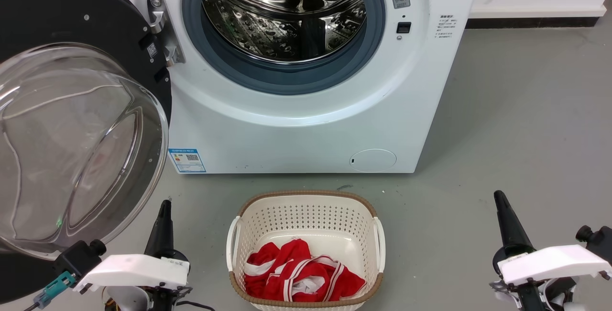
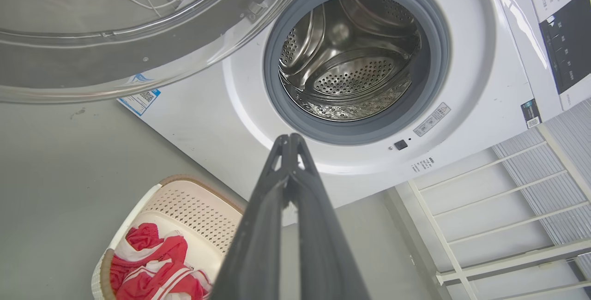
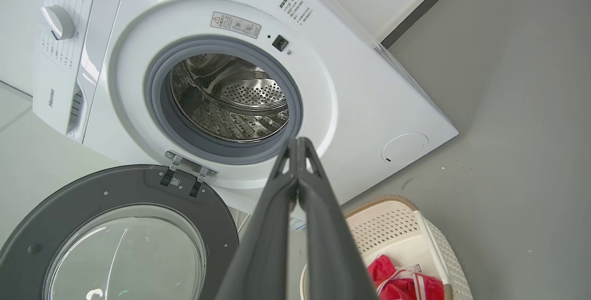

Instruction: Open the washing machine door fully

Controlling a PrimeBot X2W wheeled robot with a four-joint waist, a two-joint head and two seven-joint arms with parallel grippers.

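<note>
The washing machine door (image 1: 71,110), a glossy black ring around a bulging clear glass bowl, hangs wide open at the left of the boxy white washing machine (image 1: 296,124), baring the perforated steel drum (image 1: 287,14). Near, the left hand (image 1: 165,203) and right hand (image 1: 498,195) are pinched together, empty, above the smooth grey floor (image 1: 502,110).

Glossy clear glass door (image 1: 71,148), shiny perforated steel drum (image 1: 287,14), matt rubber gasket (image 1: 287,79).

A cream perforated basket (image 1: 306,217) holding red-and-white cloth (image 1: 296,277) stands on the grey floor (image 1: 516,110).
</note>
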